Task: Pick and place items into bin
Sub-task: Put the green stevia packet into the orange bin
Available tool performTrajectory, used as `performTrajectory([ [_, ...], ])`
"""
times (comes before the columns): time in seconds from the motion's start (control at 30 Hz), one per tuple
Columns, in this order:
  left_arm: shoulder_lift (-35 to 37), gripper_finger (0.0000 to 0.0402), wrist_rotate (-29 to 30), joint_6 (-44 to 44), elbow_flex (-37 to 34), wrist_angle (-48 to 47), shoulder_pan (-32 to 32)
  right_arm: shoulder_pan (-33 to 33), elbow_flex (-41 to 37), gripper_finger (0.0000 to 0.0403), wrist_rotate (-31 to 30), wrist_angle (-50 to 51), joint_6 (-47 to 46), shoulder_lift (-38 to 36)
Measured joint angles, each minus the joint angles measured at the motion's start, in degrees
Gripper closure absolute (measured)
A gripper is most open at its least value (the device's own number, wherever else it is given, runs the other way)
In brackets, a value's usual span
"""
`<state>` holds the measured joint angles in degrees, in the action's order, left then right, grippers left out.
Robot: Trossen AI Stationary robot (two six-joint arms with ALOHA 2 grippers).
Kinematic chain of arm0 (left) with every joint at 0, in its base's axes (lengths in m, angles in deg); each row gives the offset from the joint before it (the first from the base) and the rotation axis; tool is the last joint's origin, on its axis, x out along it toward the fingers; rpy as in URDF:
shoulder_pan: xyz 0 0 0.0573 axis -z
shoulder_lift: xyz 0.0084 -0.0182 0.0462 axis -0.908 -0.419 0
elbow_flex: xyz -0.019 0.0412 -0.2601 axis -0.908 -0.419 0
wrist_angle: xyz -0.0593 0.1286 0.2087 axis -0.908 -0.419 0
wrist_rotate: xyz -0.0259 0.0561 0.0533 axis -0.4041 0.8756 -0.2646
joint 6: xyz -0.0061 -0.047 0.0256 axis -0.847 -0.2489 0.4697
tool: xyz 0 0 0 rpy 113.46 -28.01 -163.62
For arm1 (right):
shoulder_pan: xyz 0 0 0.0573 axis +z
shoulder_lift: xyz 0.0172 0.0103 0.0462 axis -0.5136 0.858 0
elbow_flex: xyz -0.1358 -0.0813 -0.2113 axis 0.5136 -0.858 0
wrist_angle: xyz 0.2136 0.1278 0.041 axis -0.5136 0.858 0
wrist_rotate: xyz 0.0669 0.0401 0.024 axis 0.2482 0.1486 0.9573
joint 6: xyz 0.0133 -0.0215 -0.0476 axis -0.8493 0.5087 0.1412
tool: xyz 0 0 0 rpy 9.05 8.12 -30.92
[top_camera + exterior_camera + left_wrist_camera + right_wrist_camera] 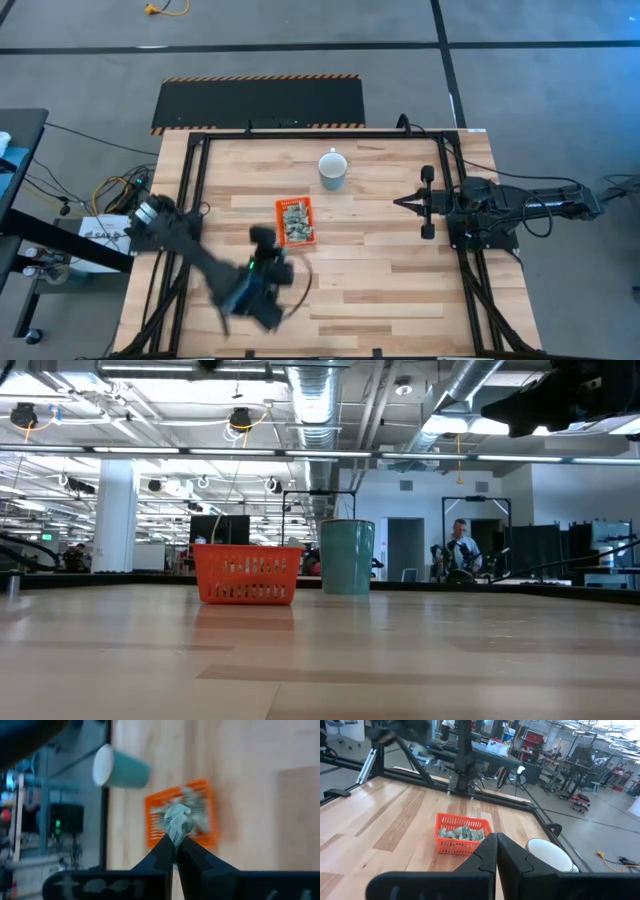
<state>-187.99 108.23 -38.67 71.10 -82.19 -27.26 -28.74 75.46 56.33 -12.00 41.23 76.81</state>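
The orange bin (295, 222) sits mid-table and holds several pale green-and-white wrapped items (461, 833). It also shows in the low view (245, 573) and, blurred, in the left wrist view (205, 790). My left gripper (264, 236) hovers just left of the bin, shut on one wrapped item (176, 821). My right gripper (400, 203) waits at the table's right side, fingers shut (496, 840), pointing toward the bin. My left gripper pinches one crinkled wrapped item by its lower end (175, 836) between the two fingertips. The item sticks out beyond the fingers and is lifted clear of the table, in front of the bin.
A pale blue-white mug (333, 168) stands upright beyond the bin toward the far right, also seen in the low view (347, 557). Black frame rails (190, 200) run along the table's left and right sides. Bare wood lies between the bin and the right arm.
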Motion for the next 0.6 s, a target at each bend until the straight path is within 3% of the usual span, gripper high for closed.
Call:
performTrajectory([
  [0.13,1.3,0.0401,-2.7,6.6,0.0,1.1,-8.8,0.0,0.0,0.0401,0.0,0.0,0.0,0.0],
  [0.33,0.9,0.0401,-13.4,18.3,-1.3,6.9,-21.8,0.0,0.0,0.0401,0.0,0.0,0.1,0.0],
  [0.6,0.8,0.0401,-27.7,28.3,-7.3,15.5,-32.0,0.0,0.0,0.0401,0.0,0.0,-0.4,0.0],
])
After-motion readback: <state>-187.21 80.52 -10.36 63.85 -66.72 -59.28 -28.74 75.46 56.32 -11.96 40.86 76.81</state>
